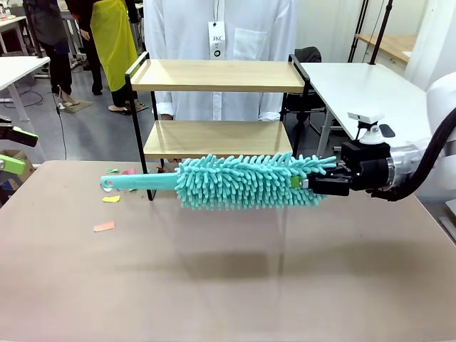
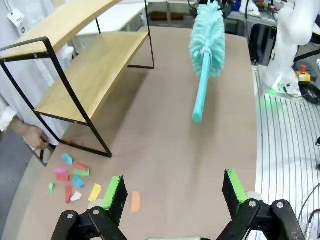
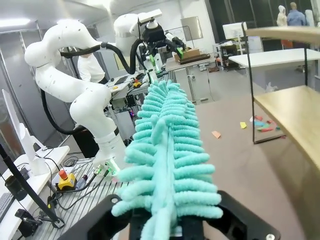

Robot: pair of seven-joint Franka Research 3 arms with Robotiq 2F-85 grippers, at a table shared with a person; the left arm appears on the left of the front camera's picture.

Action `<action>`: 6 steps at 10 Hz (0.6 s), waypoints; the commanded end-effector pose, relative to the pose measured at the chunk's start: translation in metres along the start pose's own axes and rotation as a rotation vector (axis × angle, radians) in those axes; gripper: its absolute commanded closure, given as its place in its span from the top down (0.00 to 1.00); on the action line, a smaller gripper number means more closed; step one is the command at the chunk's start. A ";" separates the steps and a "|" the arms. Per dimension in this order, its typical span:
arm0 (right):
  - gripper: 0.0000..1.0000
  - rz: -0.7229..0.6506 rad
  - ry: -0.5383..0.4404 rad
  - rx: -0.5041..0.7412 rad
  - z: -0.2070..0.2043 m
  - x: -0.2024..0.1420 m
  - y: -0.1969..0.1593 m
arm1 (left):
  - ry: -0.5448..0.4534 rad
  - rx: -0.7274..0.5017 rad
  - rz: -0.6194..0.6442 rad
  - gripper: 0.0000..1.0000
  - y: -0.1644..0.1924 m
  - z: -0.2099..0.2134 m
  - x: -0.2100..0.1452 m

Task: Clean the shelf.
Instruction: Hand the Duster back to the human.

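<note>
The shelf (image 1: 214, 75) stands at the table's far side, its two wooden boards bare in a black frame; it also shows in the left wrist view (image 2: 85, 75) and the right wrist view (image 3: 295, 112). A teal fluffy duster (image 1: 242, 182) hangs level in front of the lower board. My right gripper (image 1: 320, 184) is shut on the duster's head end, and the handle (image 1: 139, 183) points left. From the right wrist the duster (image 3: 167, 150) runs away from the gripper (image 3: 170, 225). My left gripper (image 2: 175, 195) is open above the table, its green pads (image 2: 115, 195) wide apart.
Coloured paper scraps (image 2: 72, 177) lie on the brown table (image 1: 228, 285) by the shelf's left foot, and one orange scrap (image 2: 135, 201) lies nearer my left gripper. A person in a white coat (image 1: 214, 28) stands behind the shelf, one hand (image 2: 30, 136) at its leg.
</note>
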State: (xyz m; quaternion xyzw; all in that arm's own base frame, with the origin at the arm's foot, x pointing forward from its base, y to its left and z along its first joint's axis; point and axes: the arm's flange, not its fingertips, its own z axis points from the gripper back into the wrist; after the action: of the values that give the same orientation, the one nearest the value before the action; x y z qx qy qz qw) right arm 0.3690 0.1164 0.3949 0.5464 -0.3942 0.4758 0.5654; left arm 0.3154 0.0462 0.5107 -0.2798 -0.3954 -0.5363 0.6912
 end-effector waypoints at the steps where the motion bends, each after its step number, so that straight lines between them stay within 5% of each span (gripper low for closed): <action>1: 0.17 0.029 -0.034 -0.050 0.017 0.055 0.019 | -0.029 0.000 -0.017 1.00 0.001 0.001 0.002; 4: 0.17 0.097 -0.113 -0.162 0.055 0.129 0.044 | -0.029 0.000 -0.017 1.00 0.001 0.001 0.002; 6: 0.17 0.137 -0.222 -0.374 0.094 0.170 0.053 | -0.029 0.000 -0.017 1.00 0.001 0.001 0.002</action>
State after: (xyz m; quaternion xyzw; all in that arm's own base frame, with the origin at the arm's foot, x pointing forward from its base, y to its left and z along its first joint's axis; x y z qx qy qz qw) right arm 0.3604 0.0436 0.5718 0.4754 -0.5316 0.4155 0.5646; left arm 0.3148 0.0464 0.5127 -0.2774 -0.3941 -0.5365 0.6927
